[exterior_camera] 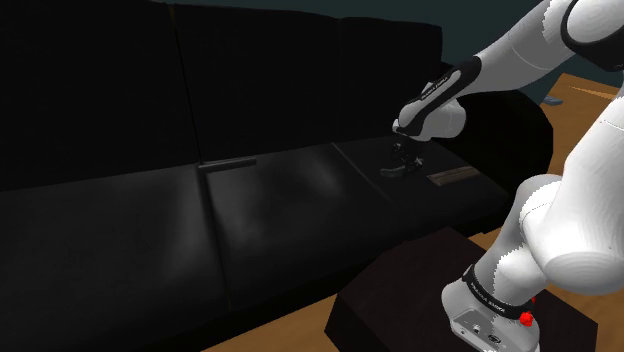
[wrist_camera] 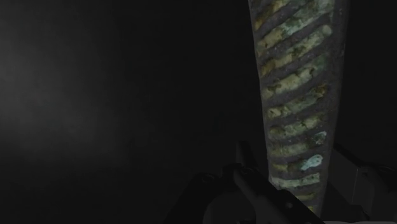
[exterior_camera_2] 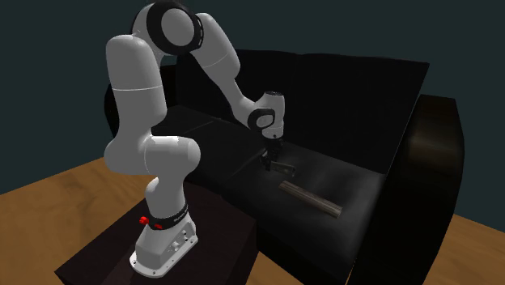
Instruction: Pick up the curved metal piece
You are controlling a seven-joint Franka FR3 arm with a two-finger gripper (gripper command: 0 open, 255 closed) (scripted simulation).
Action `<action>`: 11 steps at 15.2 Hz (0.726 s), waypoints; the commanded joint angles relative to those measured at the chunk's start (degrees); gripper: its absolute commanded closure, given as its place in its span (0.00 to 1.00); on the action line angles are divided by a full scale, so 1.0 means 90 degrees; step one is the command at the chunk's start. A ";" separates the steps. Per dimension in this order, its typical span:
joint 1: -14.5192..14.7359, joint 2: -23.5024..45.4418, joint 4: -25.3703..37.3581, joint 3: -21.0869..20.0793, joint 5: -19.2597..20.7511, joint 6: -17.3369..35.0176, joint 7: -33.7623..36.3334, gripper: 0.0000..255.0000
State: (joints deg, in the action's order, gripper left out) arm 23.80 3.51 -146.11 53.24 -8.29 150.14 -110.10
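I have one white arm with dark joints [exterior_camera_2: 133,89], and it reaches out from the single dark box stand [exterior_camera_2: 105,251] on the wooden floor [exterior_camera_2: 57,186] to the one black sofa [exterior_camera: 120,220]. In the shoulder view I count three seat cushions on the sofa. My one black end effector [exterior_camera: 404,160] points down at the rightmost of them, close to the seat. The task's thing is there: a single curved metal piece, ribbed and tarnished green-grey [wrist_camera: 296,95]. In the wrist view it runs away from my hand as a long, slightly bowed strip crossed by many dark ridges, with its near end set between my two fingers [wrist_camera: 356,178]. One finger stands against each edge of the strip, so I read my end effector as clenched on the piece, though the picture is dim. In the second exterior view the piece [exterior_camera_2: 285,168] juts from my fingertips toward that view's right, low over the cushion, and I cannot tell whether it rests on the seat or is just clear of it. One more thing lies on the same cushion: a long, flat brownish bar [exterior_camera_2: 311,200], apart from the curved piece and nearer the sofa's front edge. In the shoulder view it lies to the right of my end effector.
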 commanded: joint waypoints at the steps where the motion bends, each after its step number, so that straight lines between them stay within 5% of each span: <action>1: 0.0004 0.0024 -0.0005 -0.0009 -0.0004 0.0025 -0.0004 1.00; 5: 0.0004 0.0037 -0.0001 -0.0015 -0.0026 0.0028 -0.0016 1.00; 11: -0.0004 -0.0795 0.0068 0.0123 0.1272 -0.0511 0.0926 1.00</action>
State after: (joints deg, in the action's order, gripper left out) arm 24.00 -2.43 -145.67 54.35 1.30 146.45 -103.03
